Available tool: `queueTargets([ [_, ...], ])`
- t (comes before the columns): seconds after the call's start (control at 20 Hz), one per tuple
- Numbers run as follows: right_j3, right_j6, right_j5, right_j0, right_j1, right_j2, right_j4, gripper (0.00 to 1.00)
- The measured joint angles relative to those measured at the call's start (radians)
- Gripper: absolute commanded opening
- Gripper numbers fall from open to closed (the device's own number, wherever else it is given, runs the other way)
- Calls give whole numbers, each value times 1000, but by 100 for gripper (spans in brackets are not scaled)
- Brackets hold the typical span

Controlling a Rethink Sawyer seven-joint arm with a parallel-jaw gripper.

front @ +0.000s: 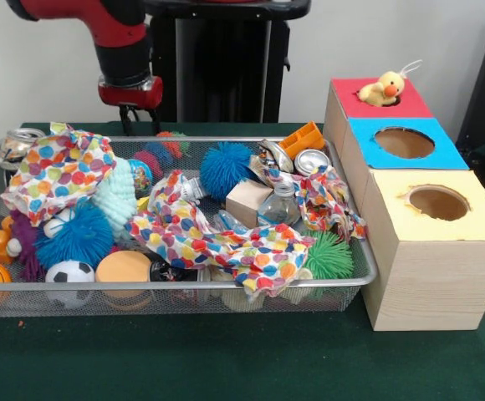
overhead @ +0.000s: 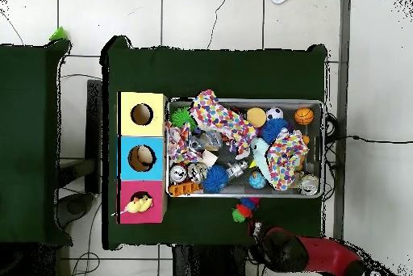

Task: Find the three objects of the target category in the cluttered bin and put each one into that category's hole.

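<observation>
A dark green cloth covers the table (front: 226, 359), and the room behind it has a pale wall; from above, the floor (overhead: 242, 14) is made of big white tiles. The bin (front: 184, 288) is a wide, flat tray of shiny wire mesh, and it is full of stuff: a dotty cloth (front: 217, 234), fuzzy blue spiky balls (front: 226, 167), a little wooden block (front: 247, 200), shiny cans (front: 309, 160) and a small soccer ball (front: 69, 272). Beside the bin stand three pale wooden boxes with round holes. A soft yellow duckling (front: 385, 88) with an orange beak sits in the red hole (front: 375, 98). The red arm (front: 121, 42) hangs behind the bin's far edge, and the gripper (front: 130, 125) is in view, so I can tell that it is open.
</observation>
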Motion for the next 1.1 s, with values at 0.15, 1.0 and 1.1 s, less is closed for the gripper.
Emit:
queueTargets([
  [0.15, 17, 0, 90, -58, -9, 41, 56, 100],
  [1.0, 130, 0, 220, -158, -15, 178, 167, 100],
  [1.1, 134, 0, 196, -159, -15, 189, 167, 100],
])
